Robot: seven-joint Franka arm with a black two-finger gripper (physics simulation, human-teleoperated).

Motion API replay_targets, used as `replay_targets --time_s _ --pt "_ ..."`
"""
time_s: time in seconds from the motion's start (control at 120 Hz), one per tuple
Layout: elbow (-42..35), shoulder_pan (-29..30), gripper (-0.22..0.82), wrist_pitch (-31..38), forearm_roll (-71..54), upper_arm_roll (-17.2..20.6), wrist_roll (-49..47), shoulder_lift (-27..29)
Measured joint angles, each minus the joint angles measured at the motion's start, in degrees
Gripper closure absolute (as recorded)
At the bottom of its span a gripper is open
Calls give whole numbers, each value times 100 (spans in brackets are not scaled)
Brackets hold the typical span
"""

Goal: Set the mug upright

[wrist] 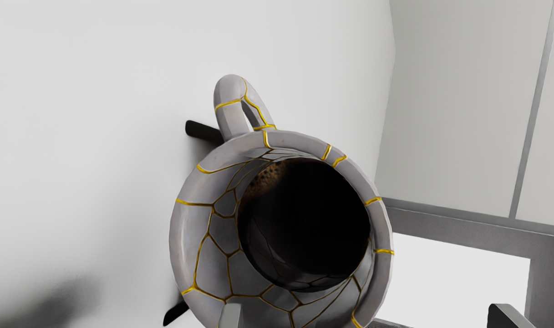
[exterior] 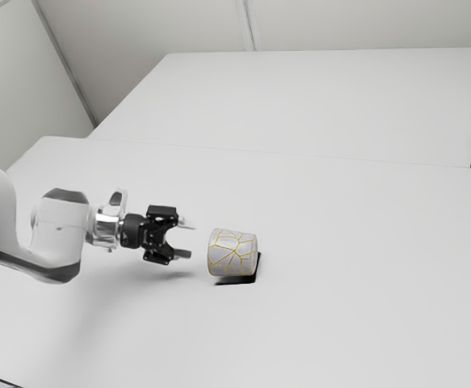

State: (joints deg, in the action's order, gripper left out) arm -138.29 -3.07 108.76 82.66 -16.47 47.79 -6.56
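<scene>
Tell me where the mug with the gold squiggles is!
In the exterior view, the mug lies on its side on the table, just to that view's right of the open jaws, its rim facing them.

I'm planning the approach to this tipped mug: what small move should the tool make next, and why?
I'd probably ease the open tool forward: the mug lies on its side, mouth toward it, across a short gap. In the wrist view one fingertip overlaps the mug, the other is beyond its rim, so the wall might pass between them.
</scene>
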Motion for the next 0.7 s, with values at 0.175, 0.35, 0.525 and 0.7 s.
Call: replay_targets --time_s 0.175,0.35,0.525,0.7 --pt "2 -149 2 -219 622 4 661 -249" --pt "19 -249 2 -334 987 93 1156 -283" --pt "31 -391 6 -342 1226 197 1527 -320" --pt "23 -440 47 -317 1370 216 1800 -370"
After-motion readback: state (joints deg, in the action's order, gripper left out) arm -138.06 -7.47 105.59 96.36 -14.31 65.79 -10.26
